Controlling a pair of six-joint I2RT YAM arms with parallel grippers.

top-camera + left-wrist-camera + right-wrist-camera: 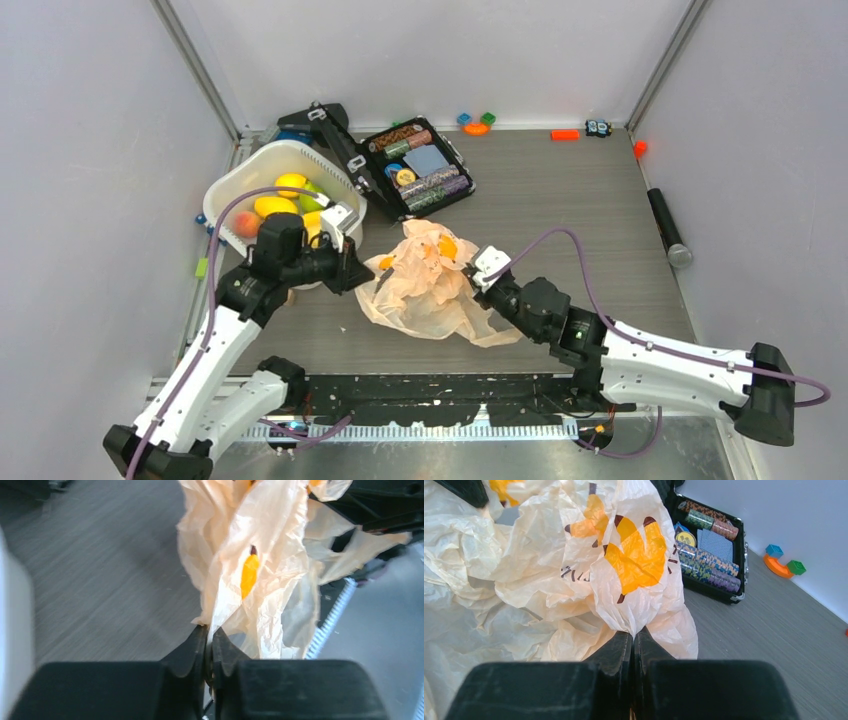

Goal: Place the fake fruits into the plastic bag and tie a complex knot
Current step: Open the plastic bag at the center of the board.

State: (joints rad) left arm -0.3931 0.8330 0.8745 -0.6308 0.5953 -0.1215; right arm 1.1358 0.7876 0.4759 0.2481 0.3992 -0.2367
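The left tool (210,650) and the right tool (633,640) each pinch opposite edges of the plastic bag (430,285), crumpled at the centre of the tabletop (560,220). The fake fruits (275,205) lie farther, upper left, in a white tub (232,182), nearest the left arm (215,340).

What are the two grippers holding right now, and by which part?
Both hold the plastic bag. The left gripper pinches a crumpled fold at its left edge; the right gripper pinches a fold at its right edge.
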